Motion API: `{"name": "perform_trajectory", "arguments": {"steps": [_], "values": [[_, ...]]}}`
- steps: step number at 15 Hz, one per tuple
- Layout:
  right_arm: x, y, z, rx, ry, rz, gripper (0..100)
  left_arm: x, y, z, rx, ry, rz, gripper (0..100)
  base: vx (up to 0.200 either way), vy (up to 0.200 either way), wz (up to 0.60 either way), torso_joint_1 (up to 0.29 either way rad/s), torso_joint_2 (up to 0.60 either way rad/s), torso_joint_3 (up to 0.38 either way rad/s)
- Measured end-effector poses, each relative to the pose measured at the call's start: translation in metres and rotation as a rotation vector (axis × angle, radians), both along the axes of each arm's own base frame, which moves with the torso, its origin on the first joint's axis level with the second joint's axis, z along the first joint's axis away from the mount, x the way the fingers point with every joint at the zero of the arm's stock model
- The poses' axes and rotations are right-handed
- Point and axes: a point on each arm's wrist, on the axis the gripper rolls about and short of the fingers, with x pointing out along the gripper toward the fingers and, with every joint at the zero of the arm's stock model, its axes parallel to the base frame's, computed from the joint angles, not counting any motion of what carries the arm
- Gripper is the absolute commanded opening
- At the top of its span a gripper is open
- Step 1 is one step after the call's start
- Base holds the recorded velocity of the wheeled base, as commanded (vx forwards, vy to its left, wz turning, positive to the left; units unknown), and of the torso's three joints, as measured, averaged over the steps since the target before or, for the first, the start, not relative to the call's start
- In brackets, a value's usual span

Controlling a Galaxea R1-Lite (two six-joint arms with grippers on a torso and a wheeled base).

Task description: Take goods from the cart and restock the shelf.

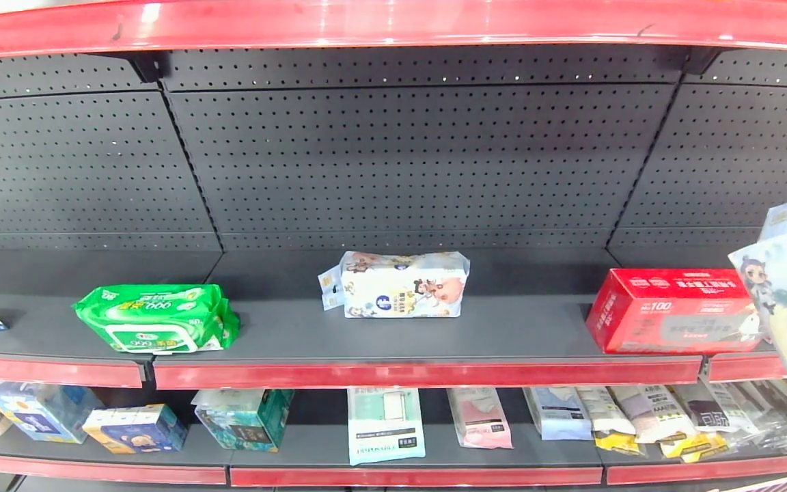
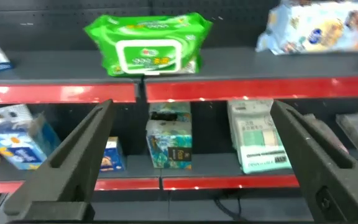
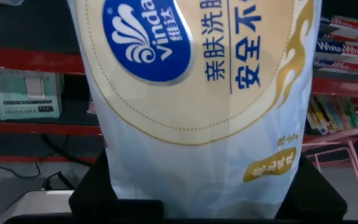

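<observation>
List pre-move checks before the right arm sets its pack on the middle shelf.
1. Pack in grasp: ok. The white pack sits between the right gripper fingers.
2. Grip security: cannot tell. The pack hides where the fingers touch it.
3. Landing spot: ok. Bare shelf lies between the tissue pack and the red box.
4. Left gripper: ok. It is open and holds nothing.
5. Left arm out of the way: likely ok. It faces the green wipes pack, left of that gap.
6. Clearance past the red box: cannot tell. The pack overlaps it in the head view.
</observation>
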Motion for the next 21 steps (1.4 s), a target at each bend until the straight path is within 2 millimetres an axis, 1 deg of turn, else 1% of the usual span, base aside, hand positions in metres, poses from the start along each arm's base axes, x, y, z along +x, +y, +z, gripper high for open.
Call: {"name": "perform_trajectory", "arguments": {"steps": [2,3,4,5,6,7,8,9,11,12,14,15,17,19,21], "values": [[-0.011,-0.001,-0.005,0.03,-0.034,-0.042,0,0.002,0.0,0.001,0.038,0.019,-0.05,100,0.0,0.0,0.0,0.0,0.0,0.0],[-0.015,-0.002,-0.007,0.035,-0.049,-0.051,0,0.001,0.0,0.005,0.038,0.013,-0.055,100,0.0,0.0,0.0,0.0,0.0,0.0],[-0.019,-0.002,-0.011,0.038,-0.057,-0.056,0,0.001,0.0,0.016,0.023,0.0,-0.056,100,0.0,0.0,0.0,0.0,0.0,0.0],[-0.023,-0.002,-0.014,0.038,-0.068,-0.062,0,0.001,0.0,0.033,-0.006,-0.018,-0.057,100,0.0,0.0,0.0,0.0,0.0,0.0],[-0.027,-0.002,-0.016,0.037,-0.077,-0.067,0,0.003,0.0,0.049,-0.028,-0.017,-0.056,100,0.0,0.0,0.0,0.0,0.0,0.0],[-0.03,-0.002,-0.018,0.036,-0.088,-0.071,0,0.011,0.0,0.068,-0.042,0.002,-0.056,100,0.0,0.0,0.0,0.0,0.0,0.0],[-0.032,-0.002,-0.019,0.036,-0.1,-0.076,0,0.025,-0.001,0.086,-0.051,0.036,-0.054,100,0.0,0.0,0.0,0.0,0.0,0.0],[-0.034,-0.002,-0.019,0.035,-0.106,-0.078,0,0.042,-0.003,0.098,-0.055,0.074,-0.054,100,0.0,0.0,0.0,0.0,0.0,0.0],[-0.034,-0.002,-0.019,0.031,-0.11,-0.078,0,0.082,-0.006,0.113,-0.048,0.141,-0.09,100,0.0,0.0,0.0,0.0,0.0,0.0],[-0.034,-0.002,-0.019,0.028,-0.108,-0.076,0,0.101,-0.009,0.115,-0.039,0.171,-0.122,100,0.0,0.0,0.0,0.0,0.0,0.0],[-0.034,-0.002,-0.022,0.026,-0.095,-0.076,0,0.141,-0.013,0.113,-0.011,0.239,-0.223,100,0.0,0.0,0.0,0.0,0.0,0.0],[-0.033,-0.002,-0.026,0.021,-0.079,-0.075,0,0.158,-0.015,0.111,0.005,0.266,-0.283,100,0.0,0.0,0.0,0.0,0.0,0.0],[-0.032,-0.002,-0.031,0.002,-0.055,-0.064,0,0.198,-0.017,0.102,0.062,0.307,-0.446,100,0.0,0.0,0.0,0.0,0.0,0.0],[-0.031,-0.002,-0.032,0.001,-0.044,-0.061,0,0.234,-0.013,0.09,0.127,0.295,-0.62,100,0.0,0.0,0.0,0.0,0.0,0.0],[-0.031,-0.002,-0.033,-0.002,-0.039,-0.067,0,0.269,-0.006,0.077,0.138,0.278,-0.747,100,0.0,0.0,0.0,0.0,0.0,0.0]]}}
